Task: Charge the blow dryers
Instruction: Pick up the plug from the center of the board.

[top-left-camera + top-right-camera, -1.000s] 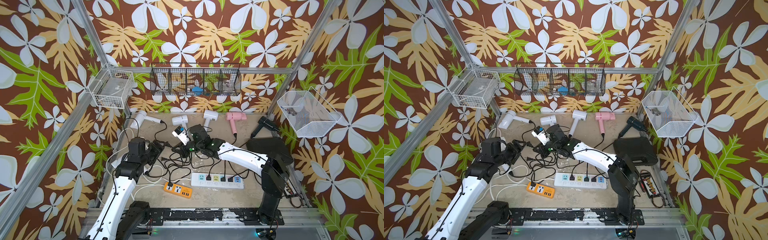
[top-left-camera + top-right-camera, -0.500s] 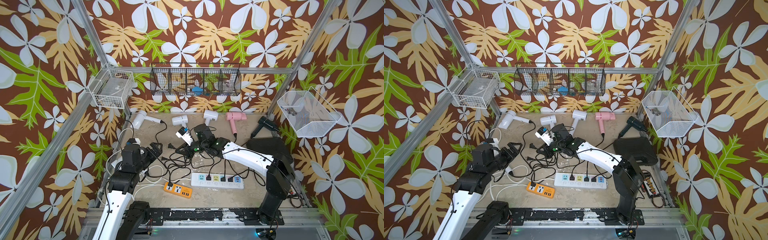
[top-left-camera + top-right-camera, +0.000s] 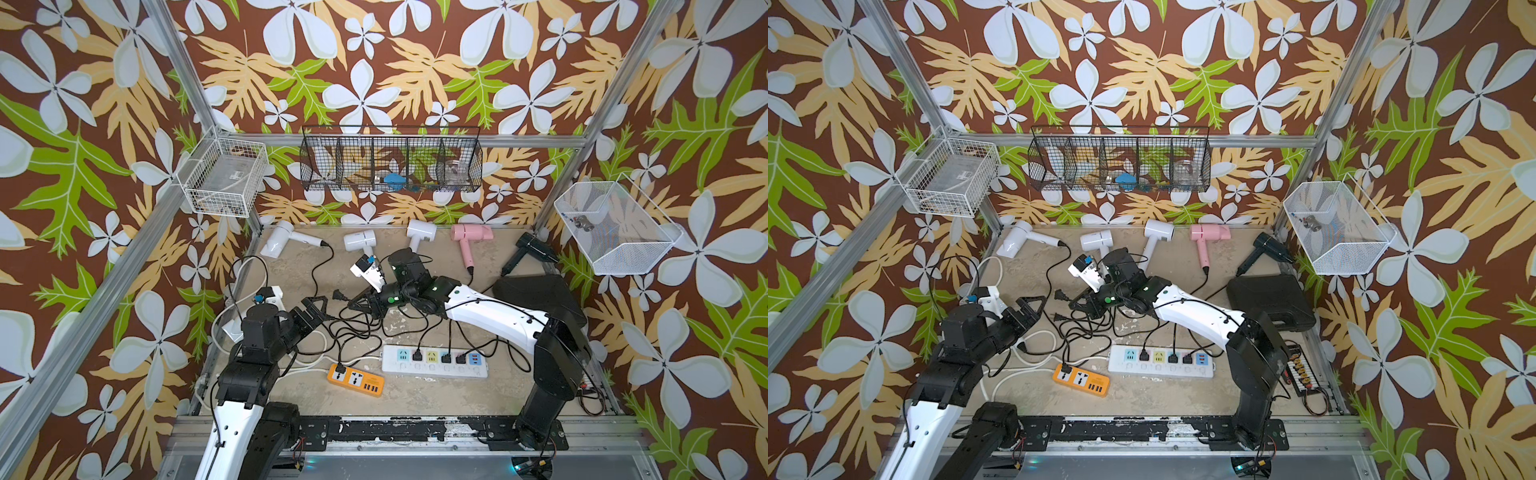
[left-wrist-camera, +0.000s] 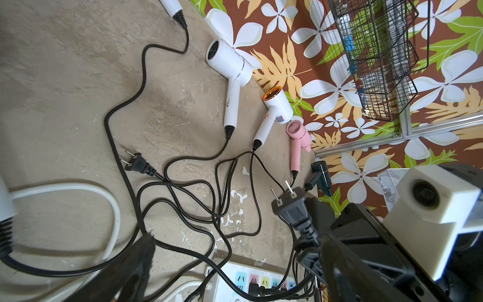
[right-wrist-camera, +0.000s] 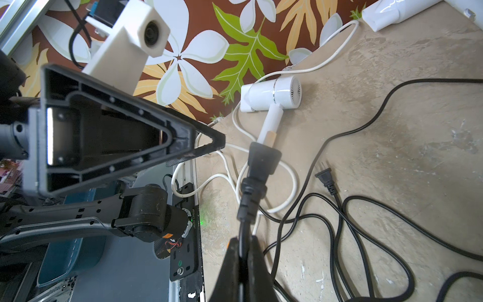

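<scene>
Six blow dryers point(image 3: 471, 233) lie on the worktop point(image 3: 291, 274), five along its back wall and one at the left edge; since a second ago the left arm point(image 3: 257, 332) has drawn back from the cord tangle point(image 3: 357, 332), and the left gripper point(image 3: 318, 308) has spread wide, empty. Our right gripper point(image 5: 241, 248) stays clamped on a cord just behind its loose plug point(image 3: 337, 295); we judge the hand-over still to come, so the left gripper closing on the plug comes next.

A plug point(image 3: 338, 296) hangs between the left pincer point(image 3: 312, 312) and the right pincer point(image 3: 362, 304), with cords point(image 3: 353, 332) tangled beneath both. Beyond the right pincer, dryers point(image 3: 359, 241) line the wall point(image 3: 395, 210); nearer than it lie the strips point(image 3: 434, 362); right of it, a case point(image 3: 536, 295).
</scene>
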`<state>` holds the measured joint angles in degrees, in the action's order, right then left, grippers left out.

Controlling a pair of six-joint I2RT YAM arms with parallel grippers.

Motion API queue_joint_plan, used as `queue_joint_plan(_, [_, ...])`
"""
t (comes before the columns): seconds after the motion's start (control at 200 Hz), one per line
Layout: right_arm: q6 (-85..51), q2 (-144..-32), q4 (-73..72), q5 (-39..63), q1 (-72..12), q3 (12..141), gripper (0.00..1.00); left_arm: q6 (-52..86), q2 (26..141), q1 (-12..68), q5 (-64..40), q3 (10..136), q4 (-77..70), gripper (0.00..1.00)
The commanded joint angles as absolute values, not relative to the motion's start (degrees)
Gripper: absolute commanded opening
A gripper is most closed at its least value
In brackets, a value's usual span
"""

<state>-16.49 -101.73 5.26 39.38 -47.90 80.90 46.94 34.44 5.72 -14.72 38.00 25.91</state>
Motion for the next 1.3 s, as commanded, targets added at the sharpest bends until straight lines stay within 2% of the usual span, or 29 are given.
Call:
queue_joint_plan(0.0, [-15.8, -100.3, 7.3, 39.3, -47.8, 80.1, 0.0, 46.3, 35.1, 5.7, -17.2, 37.2, 19.3, 1.0])
queue_joint_plan(0.355, [-19.1, -95.5, 1.2, 45.4, -45.7, 72.6, 0.0, 48.8, 40.1, 4.8, -27.0, 31.4, 0.9, 1.0])
queue_joint_plan(0.49, [-21.5, -95.1, -2.4, 48.3, -44.4, 71.6, 0.0, 51.0, 42.7, 1.1, -34.6, 29.2, -6.0, 1.0])
queue_joint_plan(0.661, [-23.9, -94.7, -4.8, 51.1, -42.8, 70.6, 0.0, 59.3, 44.7, -5.2, -46.5, 22.9, -22.5, 1.0])
queue_joint_plan(0.881, [-28.1, -94.8, -10.4, 55.9, -42.6, 68.6, 0.0, 62.6, 41.5, -6.1, -49.0, 19.2, -28.7, 1.0])
queue_joint_plan(1.061, [-34.3, -95.1, -17.6, 62.6, -42.6, 67.7, 0.0, 75.1, 39.2, -6.1, -50.5, 10.6, -51.3, 1.0])
queue_joint_plan(1.296, [-37.7, -94.5, -21.3, 66.3, -42.7, 66.3, 0.0, 81.7, 41.8, -6.1, -52.4, 8.5, -65.1, 1.0])
